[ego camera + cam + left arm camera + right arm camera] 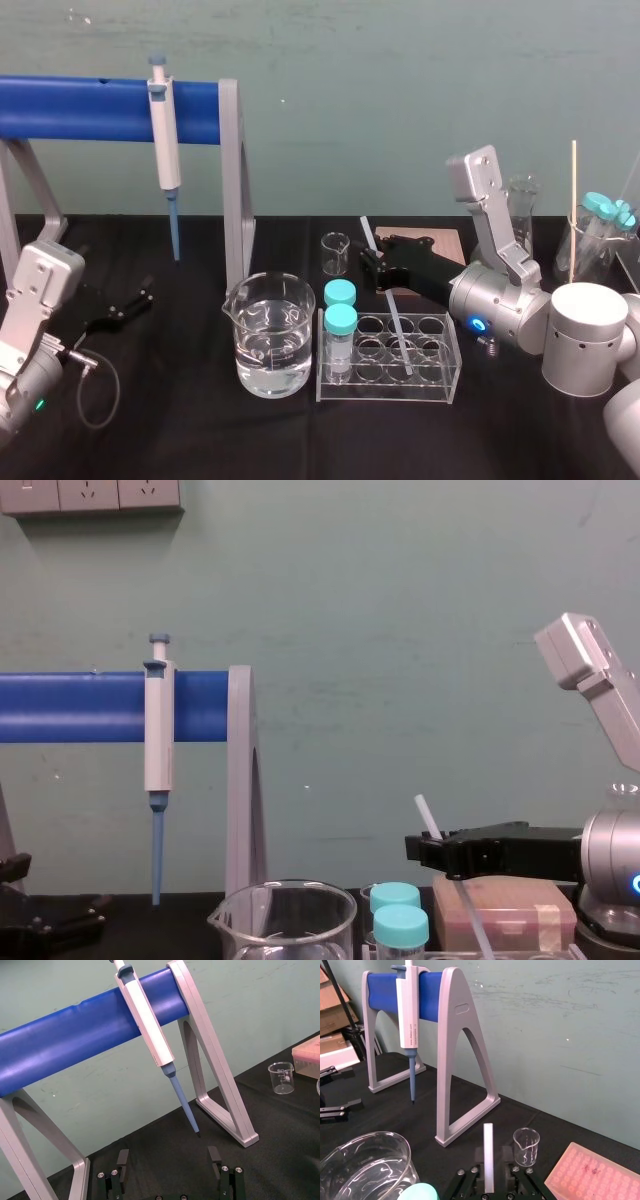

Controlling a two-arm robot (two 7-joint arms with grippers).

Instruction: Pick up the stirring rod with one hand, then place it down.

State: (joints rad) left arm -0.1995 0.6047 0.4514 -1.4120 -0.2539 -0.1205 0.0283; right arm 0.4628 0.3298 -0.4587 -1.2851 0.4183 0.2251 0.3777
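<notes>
The stirring rod (400, 330) is a thin whitish stick leaning in the clear tube rack (440, 385), its lower end in a rack hole and its top pointing back and left. My right gripper (372, 262) reaches in from the right and has its black fingers around the rod's upper part. In the right wrist view the rod (488, 1155) stands straight up between the fingers, which are still closing on it. The chest view shows the rod's tip (428, 815) poking above the gripper (420, 848). My left gripper (130, 305) rests on the table at far left, fingers (122, 1160) spread apart.
A beaker of water (270, 345) stands left of the rack, and two teal-capped tubes (340, 320) stand in the rack's left end. A small empty beaker (335, 253) and a pink tip box (590, 1175) lie behind it. A pipette (163, 140) hangs on the blue-barred stand (236, 180). Glassware stands at far right.
</notes>
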